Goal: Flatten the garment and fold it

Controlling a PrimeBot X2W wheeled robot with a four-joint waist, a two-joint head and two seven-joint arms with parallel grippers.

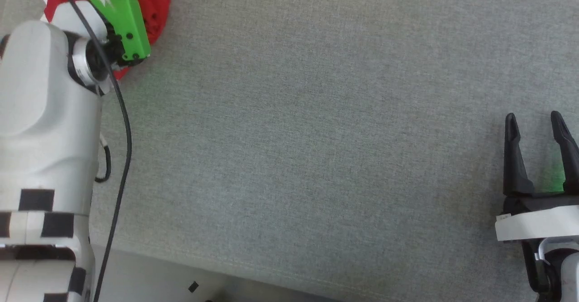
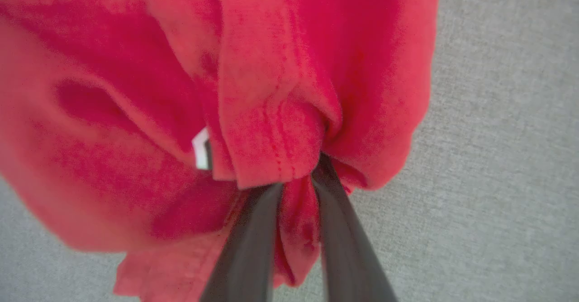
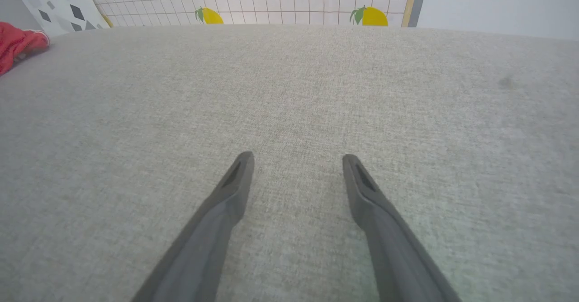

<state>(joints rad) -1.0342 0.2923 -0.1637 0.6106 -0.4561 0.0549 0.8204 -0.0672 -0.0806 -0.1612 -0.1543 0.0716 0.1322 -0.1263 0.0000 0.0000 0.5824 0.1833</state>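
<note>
The garment (image 1: 156, 3), a red shirt, lies bunched at the top left of the head view, partly behind my left arm. In the left wrist view its crumpled red cloth (image 2: 253, 89) fills much of the frame, and my left gripper (image 2: 298, 175) is shut on a hemmed fold of it, red fabric pinched between the two dark fingers. A small white tag (image 2: 201, 148) shows in the folds. My right gripper (image 1: 538, 125) stands open at the lower right over bare grey cloth; in the right wrist view its fingers (image 3: 296, 157) hold nothing, and the garment (image 3: 18, 44) lies far off at the left edge.
The grey fabric surface (image 1: 316, 134) stretches between the two arms. Its front edge (image 1: 226, 266) runs along the bottom. A black cable (image 1: 124, 125) hangs along my left forearm. A grid-patterned wall panel with lemons (image 3: 271, 3) stands beyond the far edge.
</note>
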